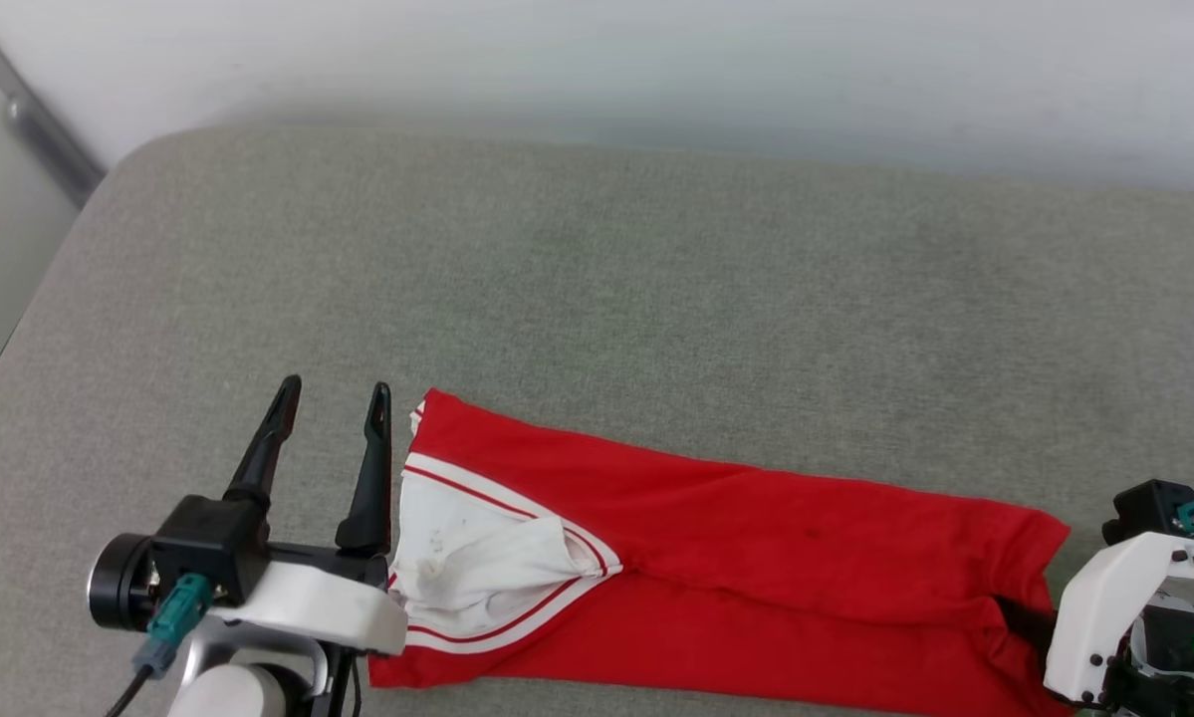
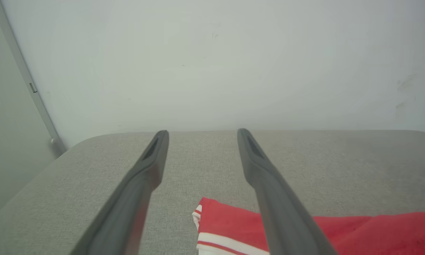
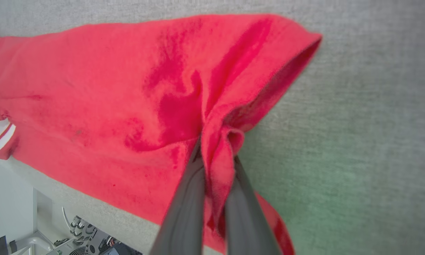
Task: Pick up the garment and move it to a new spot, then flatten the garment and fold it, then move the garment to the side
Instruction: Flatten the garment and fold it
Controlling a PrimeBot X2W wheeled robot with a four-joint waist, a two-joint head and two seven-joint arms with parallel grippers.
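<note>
The garment point(image 1: 736, 558) lies folded lengthwise on the grey cushion, red with a white sleeve and red-and-white trim at its left end. My left gripper point(image 1: 336, 396) stands open just left of that end, its fingers apart over bare fabric and touching nothing; the left wrist view shows the garment's striped corner point(image 2: 212, 226) below and between them. My right gripper point(image 3: 217, 152) is shut on a pinched fold of the garment's point(image 3: 127, 92) red right end. In the head view, the right wrist housing point(image 1: 1119, 607) sits at that end, its fingers partly hidden.
The grey cushion point(image 1: 597, 299) stretches wide beyond the garment to a pale wall. Its rounded left edge point(image 1: 49, 289) drops off beside a metal rail point(image 1: 39, 129). Robot base hardware point(image 3: 84, 244) shows below the cushion's near edge.
</note>
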